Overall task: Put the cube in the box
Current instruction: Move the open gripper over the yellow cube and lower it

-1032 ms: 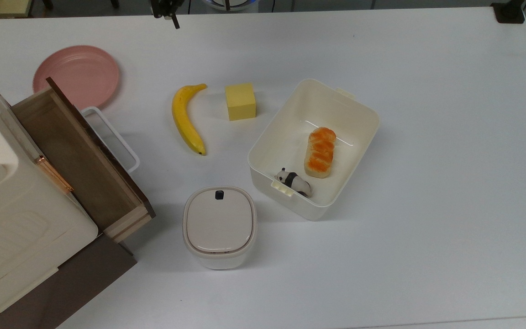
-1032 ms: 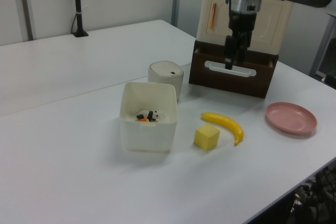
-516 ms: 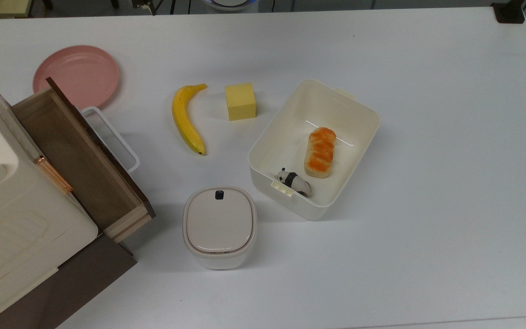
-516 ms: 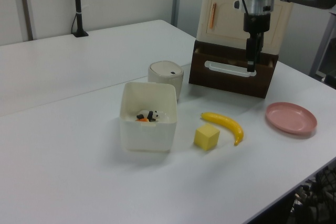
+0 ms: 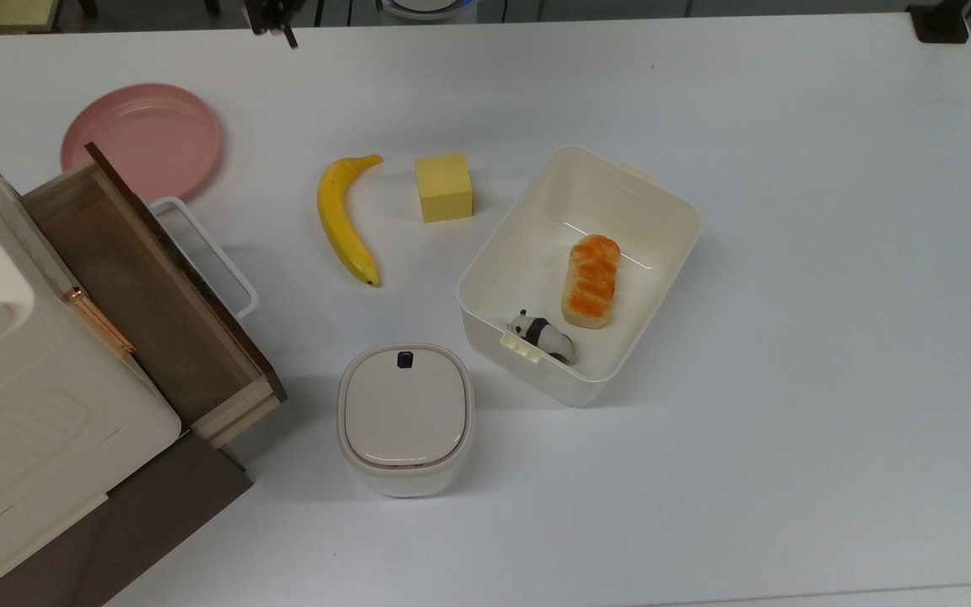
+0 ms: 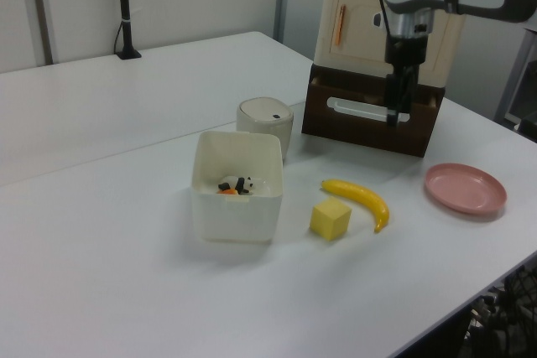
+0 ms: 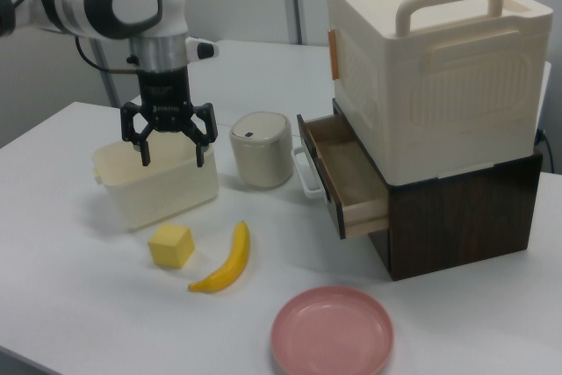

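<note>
Movement over the last second belongs to the arm alone: in the left view the gripper (image 6: 398, 115) moved a little further to the right, then eased back a little, hanging high in front of the wooden drawer (image 6: 369, 115). In the right view its fingers (image 7: 145, 151) are spread wide with nothing between them. Nothing on the white table (image 5: 789, 253) has shifted, so the task reads as barely begun, the approach to the cube not yet settled.

The box (image 5: 662, 202) sits open near the table's middle, a bread roll (image 5: 592, 280) and a toy panda (image 5: 541, 334) in its lower half as the top view shows it; its upper half is bare, giving room for a drop. The cube (image 5: 443, 186) rests on the table just beside the box's upper-left rim, apart from it. A banana (image 5: 342, 219) lies near the cube's other side, with a gap that looks wide enough for a finger. The lidded container (image 5: 405, 417) and pink plate (image 5: 142, 139) stand well away.
</note>
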